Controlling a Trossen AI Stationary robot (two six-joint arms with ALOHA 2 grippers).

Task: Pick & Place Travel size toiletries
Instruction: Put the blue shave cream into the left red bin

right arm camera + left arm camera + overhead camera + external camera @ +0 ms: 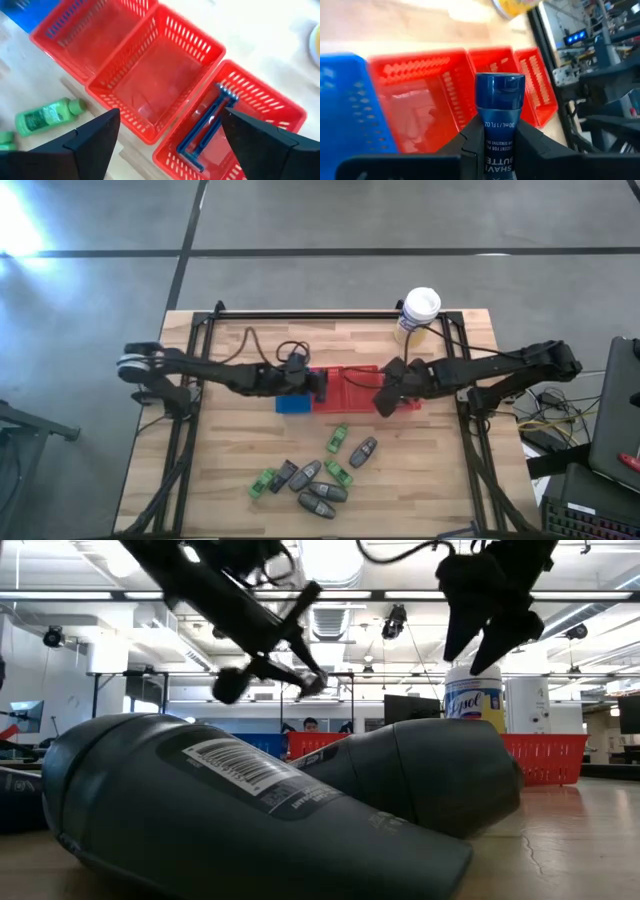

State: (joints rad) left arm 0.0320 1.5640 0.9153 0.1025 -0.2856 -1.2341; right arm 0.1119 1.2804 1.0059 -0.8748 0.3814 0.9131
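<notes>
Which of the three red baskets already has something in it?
The end red basket, farthest from the blue one: it holds blue razors. The other two red baskets look bare.

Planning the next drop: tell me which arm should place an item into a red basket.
Left. Its hand holds a blue tube over the red baskets; the right hand is open and empty.

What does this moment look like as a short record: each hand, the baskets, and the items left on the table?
left hand: shut on a dark blue tube, above the baskets
right hand: open, empty, over the red baskets
blue basket: beside the red ones, contents not visible
razors: two blue ones lying in one end red basket
other red baskets: look empty
left on table: green bottles and grey containers, loosely clustered
canister: upright at table edge
</notes>
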